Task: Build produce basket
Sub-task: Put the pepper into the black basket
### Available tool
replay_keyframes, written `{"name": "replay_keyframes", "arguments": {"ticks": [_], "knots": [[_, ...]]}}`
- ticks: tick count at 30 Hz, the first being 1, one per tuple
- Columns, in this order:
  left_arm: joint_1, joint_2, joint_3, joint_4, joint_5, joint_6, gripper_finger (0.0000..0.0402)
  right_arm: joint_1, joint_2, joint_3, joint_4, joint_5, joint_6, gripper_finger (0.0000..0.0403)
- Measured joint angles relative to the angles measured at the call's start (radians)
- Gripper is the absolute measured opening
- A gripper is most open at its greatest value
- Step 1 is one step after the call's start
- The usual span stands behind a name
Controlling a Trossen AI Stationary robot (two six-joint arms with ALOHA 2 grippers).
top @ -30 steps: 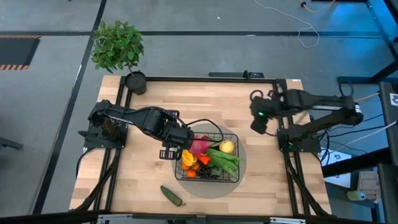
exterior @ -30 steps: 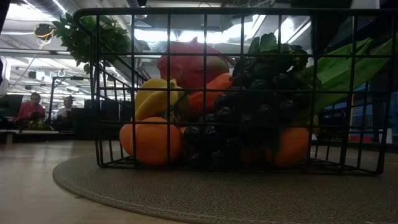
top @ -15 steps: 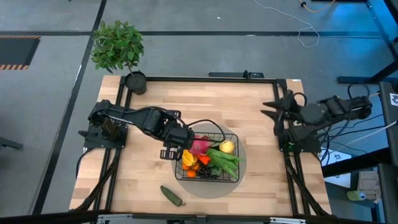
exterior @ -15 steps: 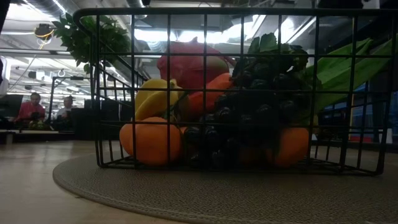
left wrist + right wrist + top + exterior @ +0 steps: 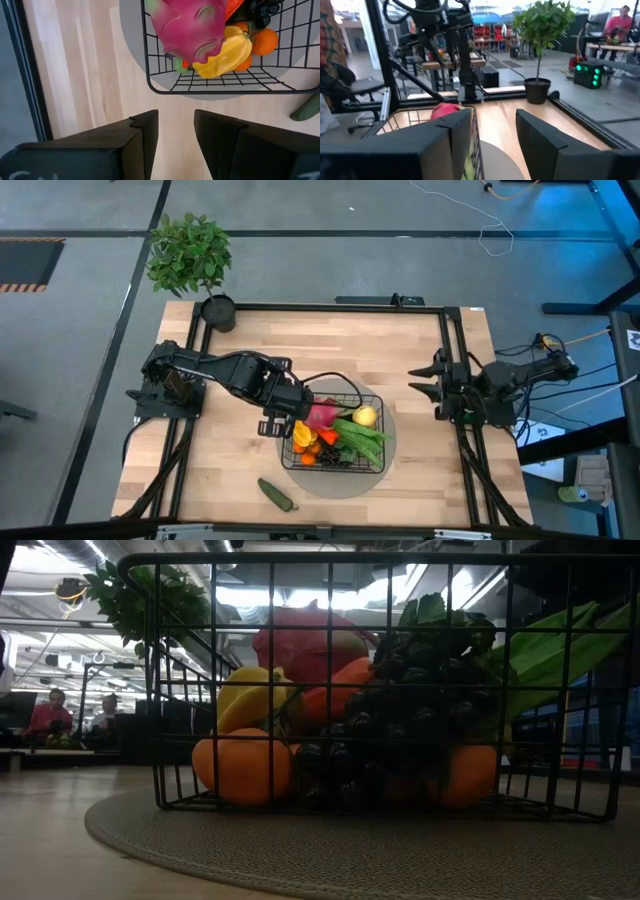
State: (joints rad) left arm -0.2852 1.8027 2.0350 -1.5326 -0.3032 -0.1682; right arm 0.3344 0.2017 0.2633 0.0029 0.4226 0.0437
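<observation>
Wooden table (image 5: 300,345), black rail frame round its edge; flat grey round mat (image 5: 388,442) toward the front centre, the basket (image 5: 371,398) standing on it.

Left arm reaches from the table's left side to the basket's left rim; left gripper (image 5: 176,131) hangs just outside that rim, above bare wood, fingers (image 5: 145,135) parted by a narrow gap, nothing between them. Right arm folded at the table's right edge, well apart from the basket; right gripper (image 5: 421,381) points inward over the table, fingers (image 5: 452,135) spread with an empty gap, holding nothing.

Potted plant (image 5: 188,255) at the far-left corner, on the wood surface; it also shows past the right gripper's fingers in the right wrist view.

The basket is filled with the produce: pink dragon fruit (image 5: 320,415) at the left rear, high in the pile; green beans (image 5: 362,435) lying across the middle to right; yellow pepper (image 5: 301,432) at the left side, below the dragon fruit; lemon (image 5: 365,416) at the rear right; dark grapes (image 5: 400,730) against the front wall in the low view; carrot (image 5: 335,695) slanted behind them; tangerines (image 5: 242,768) on the basket floor at the front corners.

Cucumber (image 5: 276,494) lies alone on the wood, outside the basket and off the mat, near the table's front edge, left of centre.

A person (image 5: 48,712) sits in the room far behind the table.
</observation>
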Motion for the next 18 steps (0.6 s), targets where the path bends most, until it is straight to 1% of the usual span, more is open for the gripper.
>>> {"name": "replay_keyframes", "arguments": {"ticks": [5,13,16,18], "knots": [[-0.018,0.000,0.000,0.000,0.000,0.019,0.0115,0.000,-0.073,-0.116,0.085,-0.007,-0.001,0.0155],[-0.050,0.000,0.000,0.000,0.001,0.012,0.0115,0.000,-0.150,-0.200,0.129,-0.010,0.003,0.0155],[-0.059,0.000,0.000,0.000,0.001,-0.008,0.0115,0.000,-0.176,-0.248,0.176,-0.059,-0.001,0.0155],[-0.065,0.000,0.000,0.000,0.001,-0.008,0.0115,-0.005,-0.200,-0.257,0.184,-0.100,-0.011,0.0155]]}}
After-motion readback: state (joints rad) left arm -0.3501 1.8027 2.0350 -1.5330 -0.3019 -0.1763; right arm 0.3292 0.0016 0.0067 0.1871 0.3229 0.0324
